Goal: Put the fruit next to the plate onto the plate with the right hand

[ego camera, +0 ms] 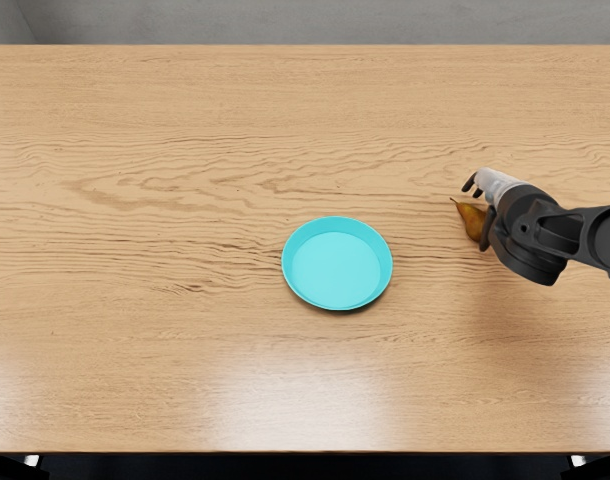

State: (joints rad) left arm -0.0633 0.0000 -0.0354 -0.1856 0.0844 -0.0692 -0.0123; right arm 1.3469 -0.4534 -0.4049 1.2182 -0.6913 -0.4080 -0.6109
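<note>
Live from above: light wooden table [185,150] seen across whole frame. Round turquoise plate [370,290] found at centre of frame. Small yellow-brown pear-like fruit [468,214] spotted at right of frame, apart from plate, not on it. Dark grey robotic right hand [493,198] seen entering from right edge, set against fruit (fruit partly hidden behind it). Grasped or merely touched: cannot be told.

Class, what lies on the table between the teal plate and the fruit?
Nothing: the head view shows only bare table between plate and fruit.
</note>
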